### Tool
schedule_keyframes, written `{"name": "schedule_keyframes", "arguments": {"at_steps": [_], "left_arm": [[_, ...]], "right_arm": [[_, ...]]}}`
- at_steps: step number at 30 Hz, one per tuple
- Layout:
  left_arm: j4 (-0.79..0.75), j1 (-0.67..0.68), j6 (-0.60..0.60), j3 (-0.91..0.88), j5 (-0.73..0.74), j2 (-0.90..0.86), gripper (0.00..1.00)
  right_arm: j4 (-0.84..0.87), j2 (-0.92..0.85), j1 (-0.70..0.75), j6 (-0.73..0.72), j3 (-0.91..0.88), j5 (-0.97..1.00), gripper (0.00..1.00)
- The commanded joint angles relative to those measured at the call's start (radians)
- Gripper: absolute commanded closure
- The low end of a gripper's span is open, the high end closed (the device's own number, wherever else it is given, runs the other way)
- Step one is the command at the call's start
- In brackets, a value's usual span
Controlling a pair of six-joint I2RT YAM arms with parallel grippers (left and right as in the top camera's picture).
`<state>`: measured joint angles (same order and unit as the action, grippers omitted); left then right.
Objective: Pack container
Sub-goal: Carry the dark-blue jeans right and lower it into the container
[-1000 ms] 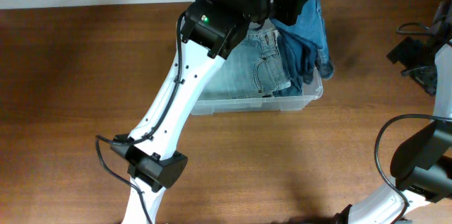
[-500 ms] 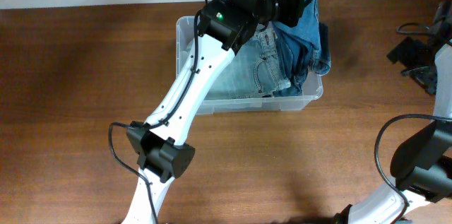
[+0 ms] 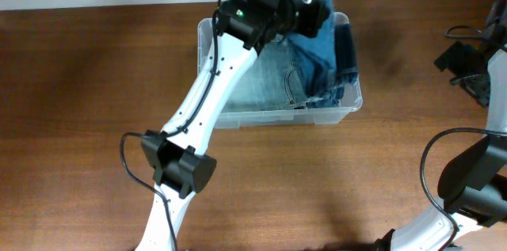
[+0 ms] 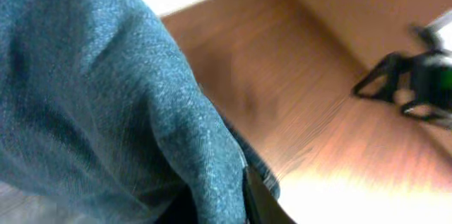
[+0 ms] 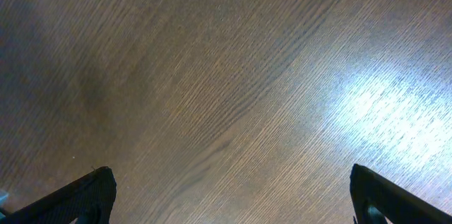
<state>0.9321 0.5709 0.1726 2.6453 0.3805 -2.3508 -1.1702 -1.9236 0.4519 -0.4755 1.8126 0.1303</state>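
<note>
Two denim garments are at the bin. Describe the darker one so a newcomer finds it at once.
On the wooden table, find the clear plastic container near the far edge, where the white left arm reaches. Inside lie pale jeans, flat; the darker jeans are bunched at the bin's far right end, under that arm's wrist. Their deep blue sets them apart.

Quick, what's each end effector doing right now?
Left end effector: closed, holding the dark jeans.
Right end effector: open, holding nothing.
</note>
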Motion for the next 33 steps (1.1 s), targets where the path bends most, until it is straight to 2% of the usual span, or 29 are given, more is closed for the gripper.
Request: {"name": "schedule_keyframes", "arguments": {"at_steps": [1, 2, 3, 7, 12, 18, 19, 21, 24, 27, 33], "left_arm": [[0.038, -0.035, -0.018, 0.016, 0.014, -0.042, 0.43], [0.052, -0.043, -0.021, 0.016, 0.014, -0.054, 0.08], [0.069, -0.050, -0.032, 0.016, 0.014, -0.059, 0.01], [0.130, -0.075, -0.058, 0.016, 0.001, -0.087, 0.01], [0.208, -0.101, -0.116, 0.016, -0.126, -0.103, 0.01], [0.237, -0.122, -0.154, 0.016, -0.462, -0.102, 0.01], [0.237, -0.129, -0.171, 0.016, -0.589, -0.102, 0.01], [0.237, -0.138, -0.171, 0.016, -0.726, -0.100, 0.01], [0.250, -0.154, -0.171, 0.016, -0.868, -0.099, 0.01], [0.281, -0.167, -0.170, 0.017, -0.928, -0.099, 0.01], [0.351, -0.182, -0.166, 0.017, -0.919, -0.098, 0.01]], "right_arm": [[0.000, 0.002, 0.000, -0.012, -0.005, 0.012, 0.02], [0.000, 0.002, 0.000, -0.012, -0.005, 0.012, 0.02], [0.000, 0.002, 0.000, -0.012, -0.005, 0.012, 0.02], [0.000, 0.002, 0.000, -0.012, -0.005, 0.012, 0.02], [0.000, 0.002, 0.000, -0.012, -0.005, 0.012, 0.02], [0.000, 0.002, 0.000, -0.012, -0.005, 0.012, 0.02], [0.000, 0.002, 0.000, -0.012, -0.005, 0.012, 0.02], [0.000, 0.002, 0.000, -0.012, -0.005, 0.012, 0.02], [0.000, 0.002, 0.000, -0.012, -0.005, 0.012, 0.02], [0.000, 0.002, 0.000, -0.012, -0.005, 0.012, 0.02], [0.000, 0.002, 0.000, -0.012, -0.005, 0.012, 0.02]]}}
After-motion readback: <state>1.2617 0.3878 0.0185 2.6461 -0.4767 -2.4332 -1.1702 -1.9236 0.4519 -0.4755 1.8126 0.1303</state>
